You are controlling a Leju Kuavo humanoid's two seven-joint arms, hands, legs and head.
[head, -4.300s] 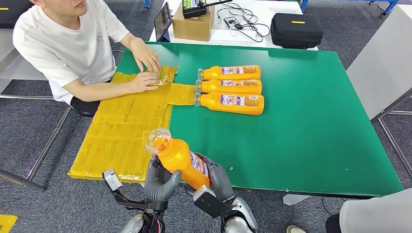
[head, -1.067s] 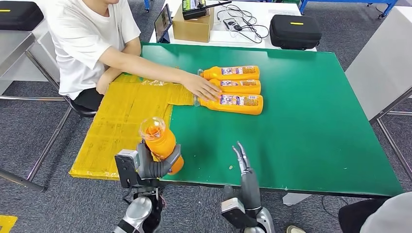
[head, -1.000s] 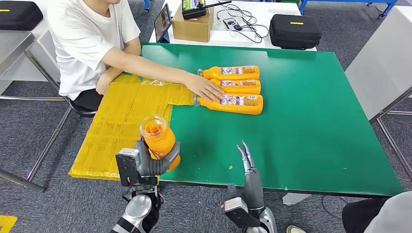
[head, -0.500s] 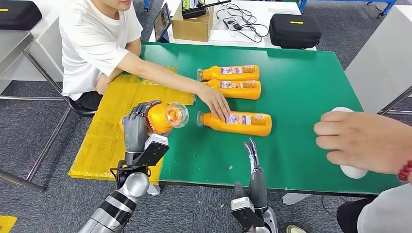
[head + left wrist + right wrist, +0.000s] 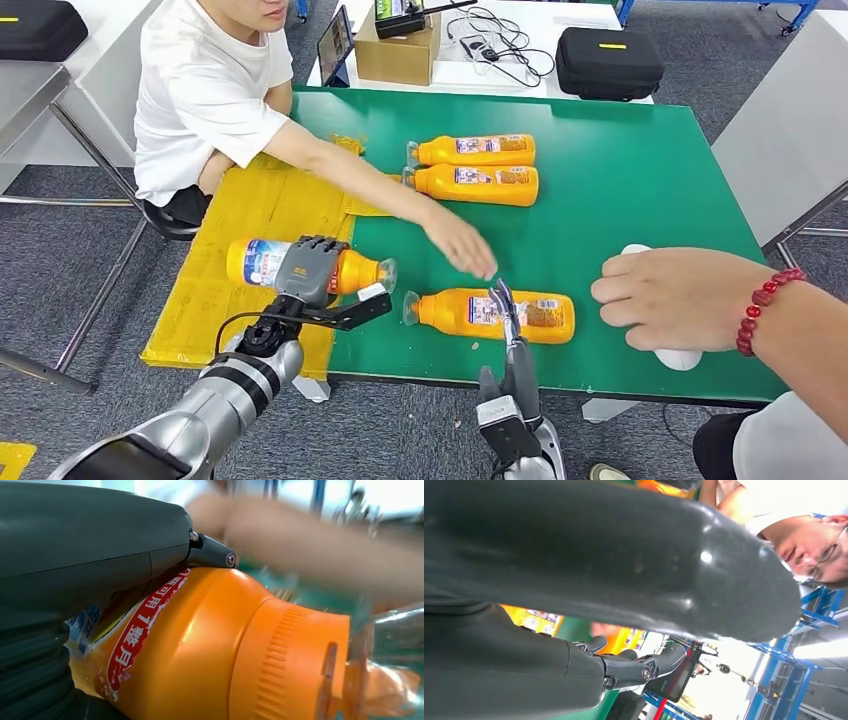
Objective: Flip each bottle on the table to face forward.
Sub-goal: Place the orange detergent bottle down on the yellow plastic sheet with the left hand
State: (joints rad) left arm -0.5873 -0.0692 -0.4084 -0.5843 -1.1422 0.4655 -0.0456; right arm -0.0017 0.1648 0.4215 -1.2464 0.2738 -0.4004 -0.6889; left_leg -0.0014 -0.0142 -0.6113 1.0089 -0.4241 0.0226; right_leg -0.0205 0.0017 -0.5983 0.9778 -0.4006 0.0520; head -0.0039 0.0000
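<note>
Now the left hand (image 5: pixel 308 268) holds its gripped bottle (image 5: pixel 262 263) sideways over the yellow mat (image 5: pixel 215 300); a person slid another bottle (image 5: pixel 490 313) near the right hand (image 5: pixel 508 318), fingers straight, empty.

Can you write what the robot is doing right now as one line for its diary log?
left hand: holds orange bottle sideways over yellow sheet | right hand: open, near front bottle | person's hand: above table

A green table (image 5: pixel 640 170) is covered on one side by a crinkly yellow sheet (image 5: pixel 240 225). Three orange bottles (image 5: pixel 478 150) (image 5: pixel 478 184) (image 5: pixel 495 313) are laid flat on the green part.
</note>
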